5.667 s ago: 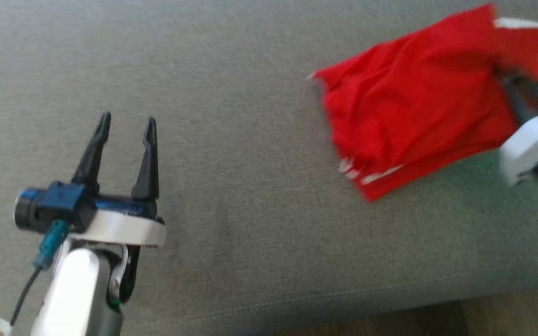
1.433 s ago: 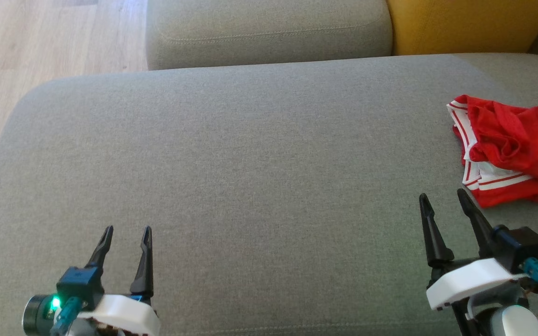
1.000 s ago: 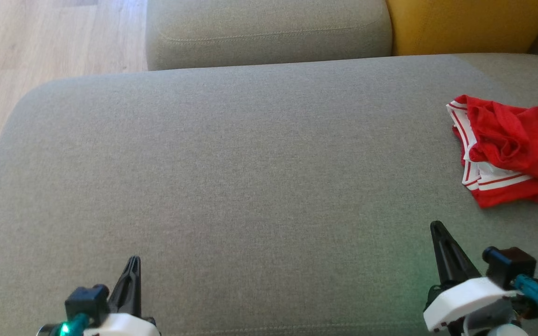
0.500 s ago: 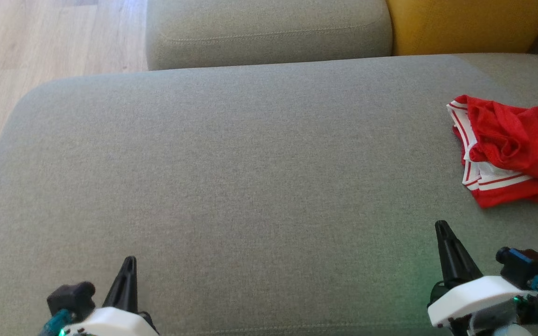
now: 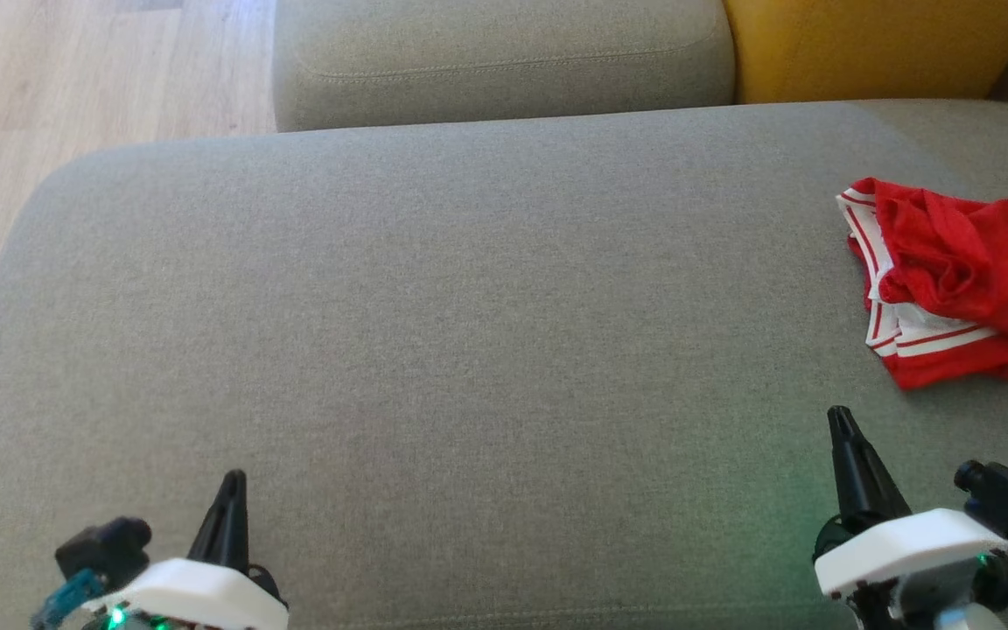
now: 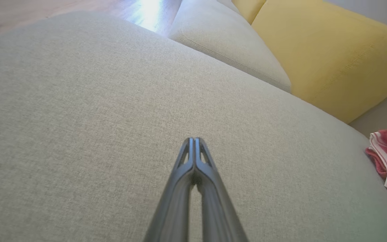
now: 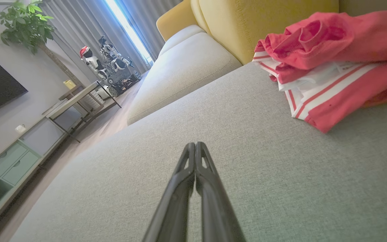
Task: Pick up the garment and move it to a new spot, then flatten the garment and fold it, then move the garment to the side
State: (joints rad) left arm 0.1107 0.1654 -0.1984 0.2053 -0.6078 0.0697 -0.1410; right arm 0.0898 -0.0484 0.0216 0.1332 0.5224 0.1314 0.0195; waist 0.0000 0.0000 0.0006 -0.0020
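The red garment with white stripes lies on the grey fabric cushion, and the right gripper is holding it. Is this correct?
No. The right gripper holds nothing: the right wrist view shows it shut, apart from the red garment with white stripes, which does lie on the grey fabric cushion.

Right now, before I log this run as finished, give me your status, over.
Left gripper shut, empty. Right gripper shut, empty. Red garment rumpled on sofa seat, far right, apart from both. Nothing in the way.
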